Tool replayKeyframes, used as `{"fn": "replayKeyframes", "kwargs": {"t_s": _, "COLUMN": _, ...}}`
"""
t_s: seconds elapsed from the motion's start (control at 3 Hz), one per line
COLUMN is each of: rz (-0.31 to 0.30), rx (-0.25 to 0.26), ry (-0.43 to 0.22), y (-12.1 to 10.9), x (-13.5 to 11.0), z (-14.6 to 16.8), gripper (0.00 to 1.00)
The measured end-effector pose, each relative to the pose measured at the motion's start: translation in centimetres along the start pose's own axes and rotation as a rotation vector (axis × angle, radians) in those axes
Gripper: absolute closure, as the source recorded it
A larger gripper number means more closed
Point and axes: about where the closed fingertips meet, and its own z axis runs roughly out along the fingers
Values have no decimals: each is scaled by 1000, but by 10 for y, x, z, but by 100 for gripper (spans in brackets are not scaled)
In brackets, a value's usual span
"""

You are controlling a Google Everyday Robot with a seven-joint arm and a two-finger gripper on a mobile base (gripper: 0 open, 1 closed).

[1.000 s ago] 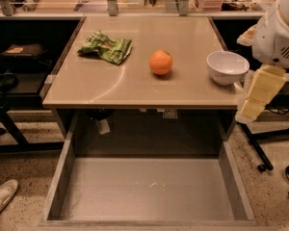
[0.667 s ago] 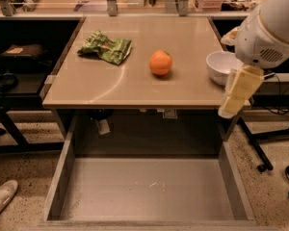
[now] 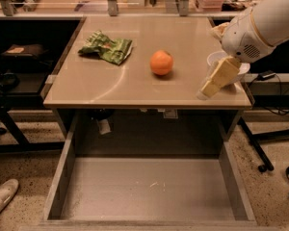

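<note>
The robot's cream-coloured hand [image 3: 206,90] has swung in from the right within the last second. It now hangs over the near right corner of the tan table [image 3: 115,86], just in front of the white round bowl [image 3: 215,60], the thing closest to it. The hand is spread open. A round orange fruit [image 3: 162,62] and a crumpled green packet [image 3: 106,47] lie further left, unmoved. The grey drawer [image 3: 149,189] below stands open.

Jaws at table [image 3: 130,88] right edge beside bowl [image 3: 213,58], orange [image 3: 162,62] mid-table, drawer [image 3: 149,189] open below
</note>
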Motion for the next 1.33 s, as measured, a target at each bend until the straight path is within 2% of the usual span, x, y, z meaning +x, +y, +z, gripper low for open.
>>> {"fn": "replayKeyframes", "kwargs": {"t_s": 1.0, "rz": 5, "rx": -22, "ry": -49, "y": 1, "x": -9, "z": 12, "gripper": 0}}
{"fn": "replayKeyframes", "kwargs": {"t_s": 1.33, "rz": 16, "rx": -29, "ry": -143, "y": -14, "x": -19, "z": 42, "gripper": 0}}
